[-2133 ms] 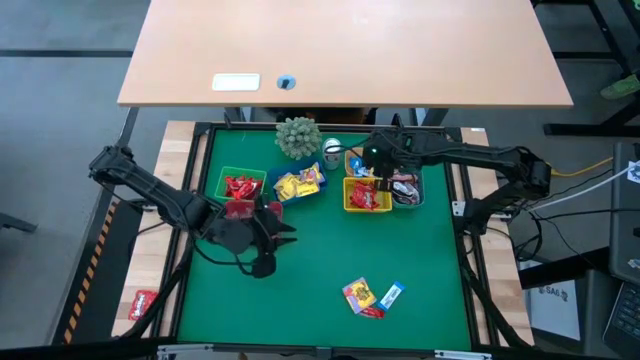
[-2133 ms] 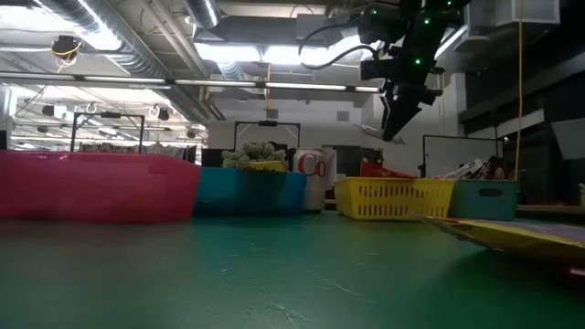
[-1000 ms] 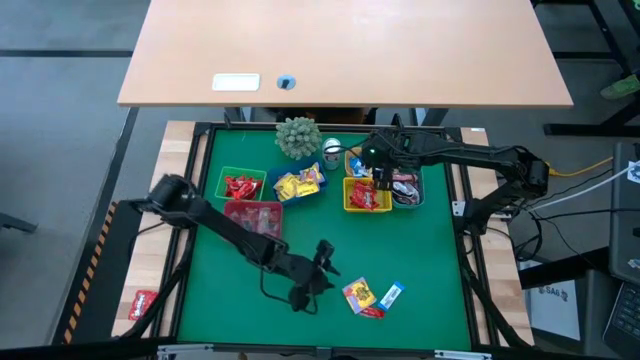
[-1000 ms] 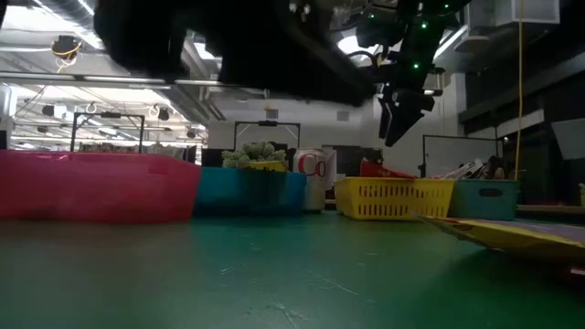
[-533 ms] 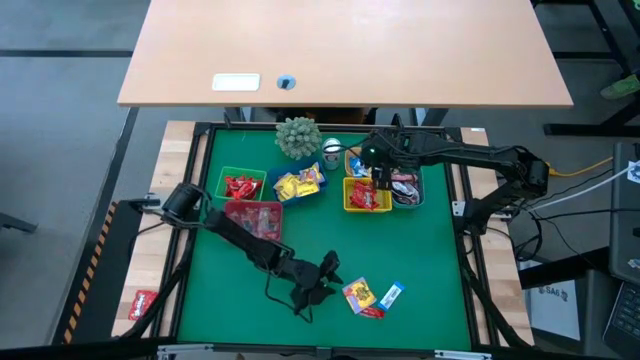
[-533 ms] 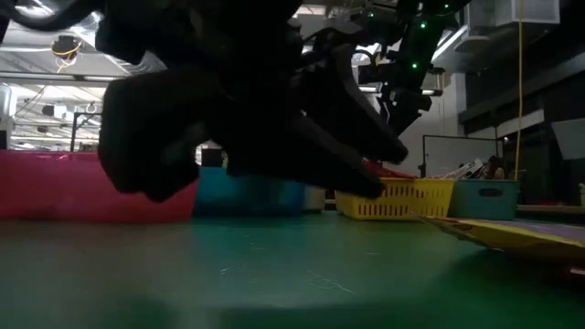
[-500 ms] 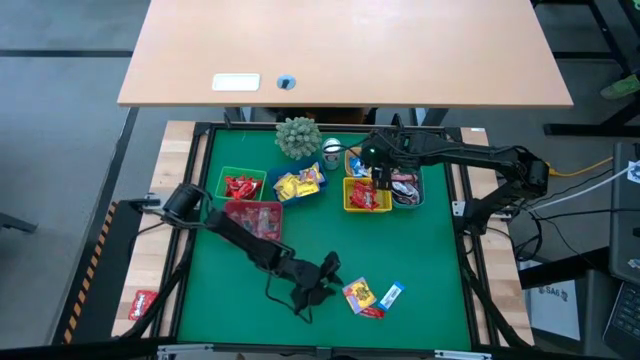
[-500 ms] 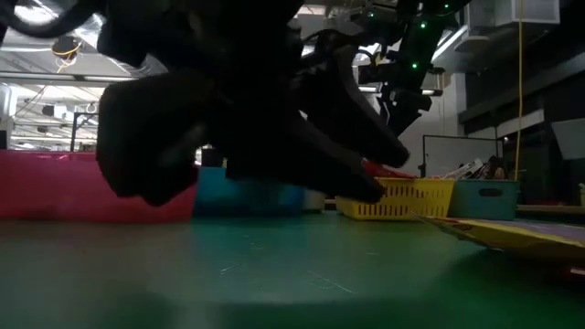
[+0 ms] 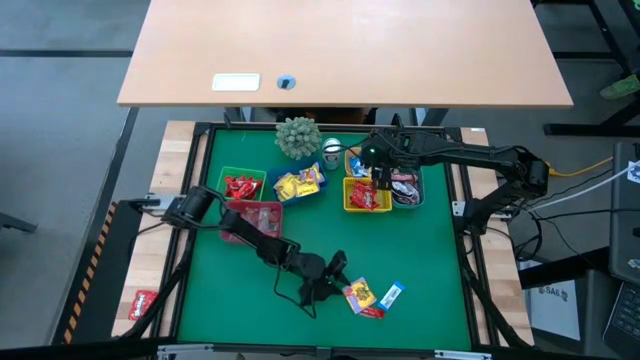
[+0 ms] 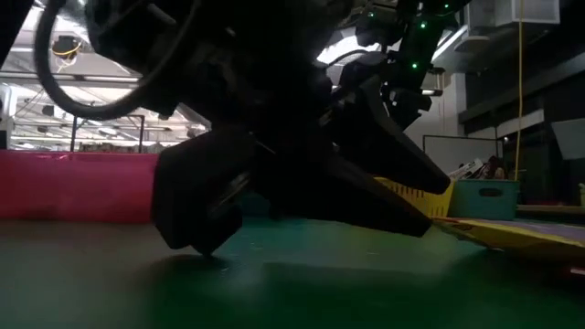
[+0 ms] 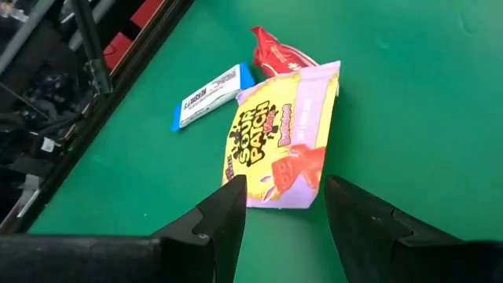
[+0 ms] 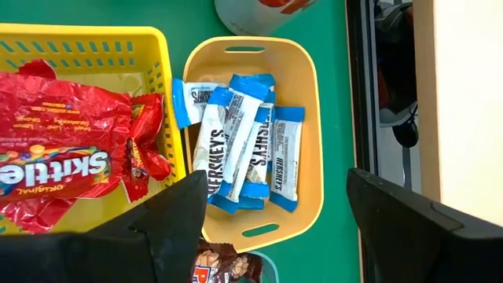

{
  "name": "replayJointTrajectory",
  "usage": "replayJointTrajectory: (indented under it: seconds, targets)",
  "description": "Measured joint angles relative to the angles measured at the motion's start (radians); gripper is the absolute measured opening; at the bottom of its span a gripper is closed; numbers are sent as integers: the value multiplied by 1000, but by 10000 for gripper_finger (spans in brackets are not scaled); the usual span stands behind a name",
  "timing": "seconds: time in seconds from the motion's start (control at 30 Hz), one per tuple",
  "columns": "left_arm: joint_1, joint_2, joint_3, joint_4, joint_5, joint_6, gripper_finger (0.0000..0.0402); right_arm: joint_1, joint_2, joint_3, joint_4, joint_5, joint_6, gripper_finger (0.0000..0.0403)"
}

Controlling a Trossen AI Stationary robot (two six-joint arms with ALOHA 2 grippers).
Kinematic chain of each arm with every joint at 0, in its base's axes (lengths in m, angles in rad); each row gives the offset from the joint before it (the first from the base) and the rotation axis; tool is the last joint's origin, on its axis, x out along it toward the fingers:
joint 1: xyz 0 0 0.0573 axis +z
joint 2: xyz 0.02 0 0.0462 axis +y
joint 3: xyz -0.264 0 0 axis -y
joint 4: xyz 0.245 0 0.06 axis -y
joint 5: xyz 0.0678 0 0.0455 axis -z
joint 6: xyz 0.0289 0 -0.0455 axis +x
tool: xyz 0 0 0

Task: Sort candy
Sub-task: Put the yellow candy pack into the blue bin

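- The green tabletop (image 9: 420,270) is mostly cleared: only three sweets are seen loose near its front edge, so the sorting is judged nearly finished.
- The bins (image 9: 367,195) at the back are already filled by kind: red packets in the yellow basket (image 12: 94,47), blue-and-white bars in the tan tub (image 12: 306,118).
- The left gripper (image 9: 335,285) is held low, fingers apart, just short of the yellow sweet packet (image 11: 283,141); nothing is gripped.
- The right gripper (image 9: 382,182) is parked above the bins, fingers spread wide and empty.
- A blue-and-white bar (image 11: 208,96) and a red sweet (image 11: 277,53) are left beside the packet.
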Motion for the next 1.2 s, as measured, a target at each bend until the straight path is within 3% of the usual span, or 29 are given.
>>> replayJointTrajectory:
  seconds: [0.23,0.43,0.73,0.93,1.1,1.2]
  targets:
    - [33,1,0,7,105,2,160,0,0,0,2,0,0,303]
    - [30,1,0,8,112,-1,160,2,0,0,-6,-19,45,303]
    - [1,1,0,8,97,-7,160,35,0,0,-123,-420,295,303]
    - [2,1,0,7,35,-9,160,216,-4,0,-181,-550,406,303]
    - [-4,1,0,8,31,-35,160,435,-4,0,-168,-547,449,303]
    - [-13,1,0,8,30,-35,160,565,-5,-11,-89,-491,513,303]
